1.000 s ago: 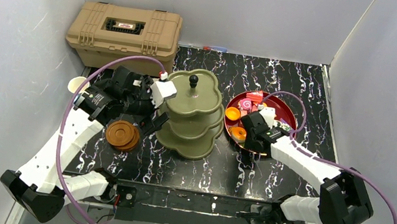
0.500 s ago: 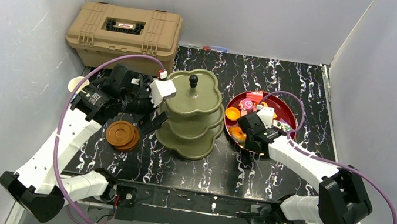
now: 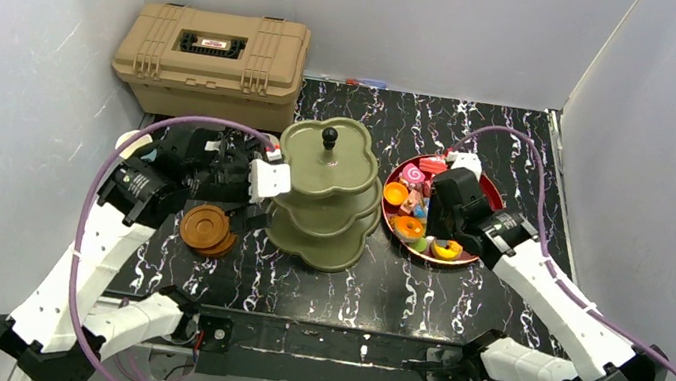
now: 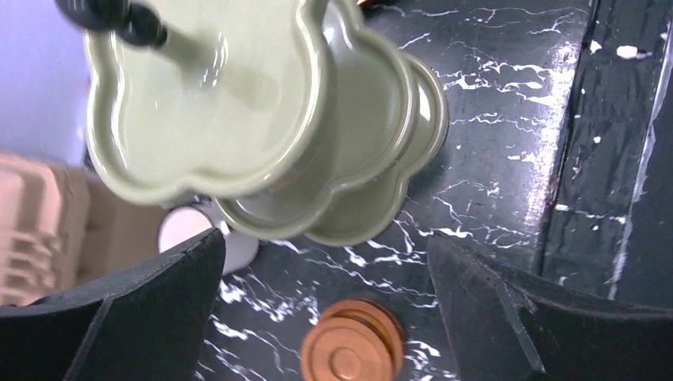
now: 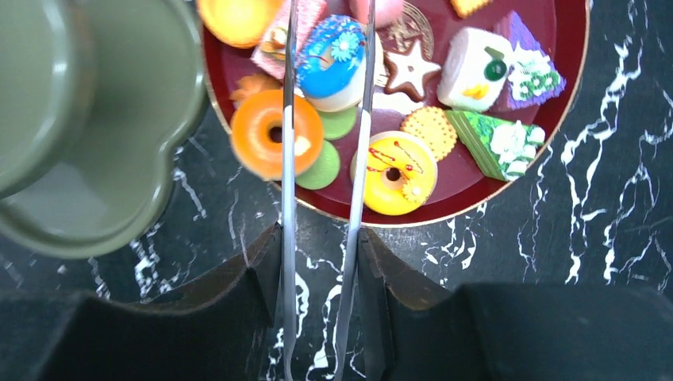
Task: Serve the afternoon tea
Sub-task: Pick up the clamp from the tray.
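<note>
no serving is done yet: the tiers of the stand are seen bare, and the toy pastries lie on the red plate just right of it. metal tongs are gripped in the right gripper and narrowed around a blue-iced pastry. the left gripper is spread wide and empty, left of the stand, near the stacked saucers.

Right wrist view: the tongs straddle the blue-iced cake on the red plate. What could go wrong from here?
The tongs have thin blades and the blue-iced cake is rounded: it may slip out on lifting.
One blade crosses the orange donut near the rim of the red plate: it could get pushed off.
The stand sits close by: the carry may clip its lip.
</note>
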Robot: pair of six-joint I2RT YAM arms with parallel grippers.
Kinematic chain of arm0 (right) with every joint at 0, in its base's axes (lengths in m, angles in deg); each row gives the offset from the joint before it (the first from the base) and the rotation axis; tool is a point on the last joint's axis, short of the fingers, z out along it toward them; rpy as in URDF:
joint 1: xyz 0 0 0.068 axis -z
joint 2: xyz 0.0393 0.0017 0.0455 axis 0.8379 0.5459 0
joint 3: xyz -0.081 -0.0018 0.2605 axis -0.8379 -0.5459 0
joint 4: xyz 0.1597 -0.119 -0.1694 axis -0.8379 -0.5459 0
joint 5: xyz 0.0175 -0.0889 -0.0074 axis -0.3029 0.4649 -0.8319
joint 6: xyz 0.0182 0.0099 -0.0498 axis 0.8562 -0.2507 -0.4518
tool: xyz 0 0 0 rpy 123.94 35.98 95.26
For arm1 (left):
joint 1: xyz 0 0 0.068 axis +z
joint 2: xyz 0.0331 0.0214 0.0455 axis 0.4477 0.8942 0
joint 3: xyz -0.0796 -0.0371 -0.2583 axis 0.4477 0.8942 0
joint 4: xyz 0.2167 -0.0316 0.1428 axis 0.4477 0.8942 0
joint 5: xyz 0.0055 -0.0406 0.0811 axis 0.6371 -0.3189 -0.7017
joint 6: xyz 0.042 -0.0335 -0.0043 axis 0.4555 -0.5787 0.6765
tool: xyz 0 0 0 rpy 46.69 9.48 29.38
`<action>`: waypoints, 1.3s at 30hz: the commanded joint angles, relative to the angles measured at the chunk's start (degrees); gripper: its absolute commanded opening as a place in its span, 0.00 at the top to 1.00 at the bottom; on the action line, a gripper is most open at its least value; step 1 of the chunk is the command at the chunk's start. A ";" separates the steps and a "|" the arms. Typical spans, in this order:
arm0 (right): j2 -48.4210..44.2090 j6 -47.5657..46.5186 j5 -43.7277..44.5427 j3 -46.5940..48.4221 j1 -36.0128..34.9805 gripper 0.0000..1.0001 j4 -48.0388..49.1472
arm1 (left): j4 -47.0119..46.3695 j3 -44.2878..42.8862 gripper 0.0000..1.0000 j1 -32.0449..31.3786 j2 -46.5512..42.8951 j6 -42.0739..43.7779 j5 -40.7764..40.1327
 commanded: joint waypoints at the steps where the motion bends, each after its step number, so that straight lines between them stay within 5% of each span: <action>1: -2.81 -5.69 -13.19 9.46 -0.06 0.74 -4.90 | -1.53 -0.71 0.03 -2.06 -3.19 15.75 7.55; 7: -4.18 -5.50 -18.36 17.76 -0.06 0.74 -10.75 | -16.88 9.39 0.04 -6.31 -7.59 34.21 8.96; 11: -4.51 -5.53 -15.25 19.04 -0.06 0.78 -13.51 | -20.81 8.49 0.04 -9.76 -3.47 34.74 8.08; 18: -5.67 -4.27 -15.07 17.04 -0.05 0.89 -13.33 | -24.61 11.33 0.05 -15.75 -2.51 25.88 5.06; 25: -3.39 -6.87 -20.64 23.77 -0.06 0.94 -14.54 | -31.54 11.12 0.11 -24.16 1.73 -7.36 -5.15; 29: -4.43 -8.15 -27.66 27.54 -0.06 0.94 -14.68 | -32.35 9.95 0.13 -27.89 6.39 -18.58 -8.95; 39: -7.41 -7.36 -39.76 28.69 -0.06 0.94 -13.04 | -45.34 12.65 0.18 -32.24 10.12 -20.74 -12.58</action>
